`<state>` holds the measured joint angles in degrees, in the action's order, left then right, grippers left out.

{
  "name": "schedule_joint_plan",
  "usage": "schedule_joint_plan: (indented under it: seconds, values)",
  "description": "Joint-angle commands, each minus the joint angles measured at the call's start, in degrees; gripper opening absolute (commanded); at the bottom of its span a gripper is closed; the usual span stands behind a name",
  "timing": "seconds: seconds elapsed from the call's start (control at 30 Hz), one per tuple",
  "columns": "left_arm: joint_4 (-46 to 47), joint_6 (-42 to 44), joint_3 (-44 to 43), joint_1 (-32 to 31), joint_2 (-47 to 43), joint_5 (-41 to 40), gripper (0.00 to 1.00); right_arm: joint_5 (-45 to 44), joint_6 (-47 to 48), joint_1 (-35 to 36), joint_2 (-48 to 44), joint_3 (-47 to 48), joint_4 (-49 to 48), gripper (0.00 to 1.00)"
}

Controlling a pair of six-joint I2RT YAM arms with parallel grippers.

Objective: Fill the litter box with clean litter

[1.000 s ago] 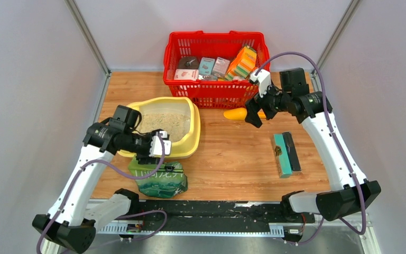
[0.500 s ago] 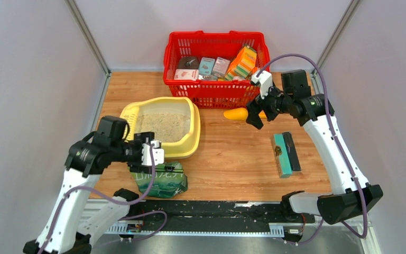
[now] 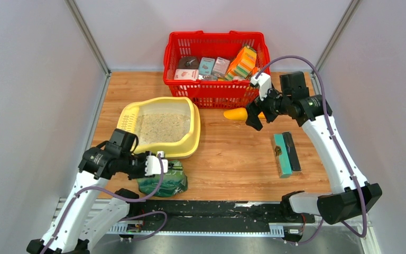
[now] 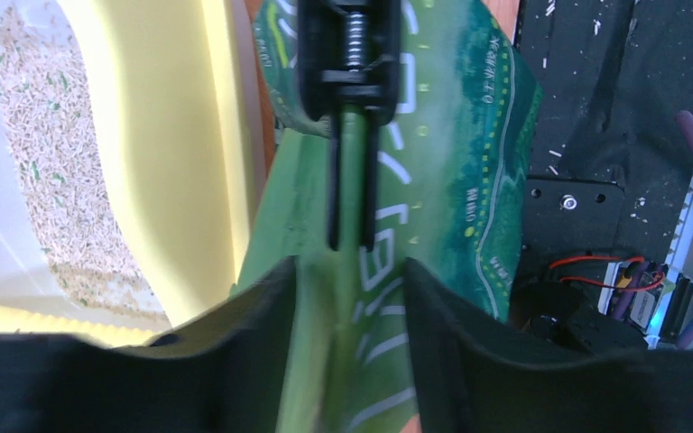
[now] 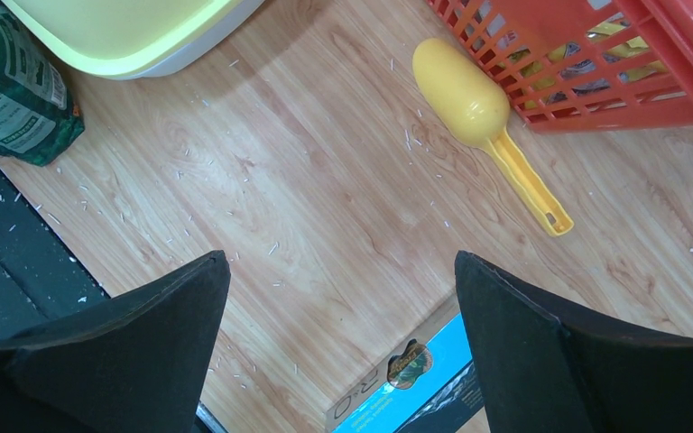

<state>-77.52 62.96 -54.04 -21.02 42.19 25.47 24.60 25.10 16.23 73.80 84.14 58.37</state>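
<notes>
Litter box (image 3: 196, 132) lies on the worktop's left side, with litter (image 3: 164, 127) spread across its floor. My left gripper (image 4: 347, 269) is closing on the bag (image 3: 164, 182) at the near edge, just beside the box. My right gripper (image 3: 255, 119) hangs spread wide near the scoop (image 3: 236, 114), toward the far edge.

A lab test booth: plain grey wall panels (image 3: 31, 79) (2 aluminium corner posts (image 3: 87, 37)) around a wooden table (image 3: 232, 159).
</notes>
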Motion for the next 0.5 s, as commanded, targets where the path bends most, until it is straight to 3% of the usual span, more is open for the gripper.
schedule_joint_plan:
  seconds: [0.0,0.03,0.27,0.47]
  values:
    - [-23.47,2.25,-0.36,-0.08,-0.71,1.5,0.1,0.36,-1.02,0.29,-2.25,-1.43,-2.21,1.0]
    - [-23.47,2.43,-0.62,-0.08,-0.97,2.55,0.0,0.36,-1.02,0.29,-2.52,-1.78,-2.29,1.0]
    - [-23.3,7.7,-4.49,-2.36,0.33,12.65,0.0,-0.25,-0.67,0.29,-2.17,-1.35,-1.94,1.0]
    - [-12.07,-3.88,-11.96,-6.56,7.98,21.1,0.0,-0.87,-0.23,0.29,-1.99,-1.17,-1.94,1.0]
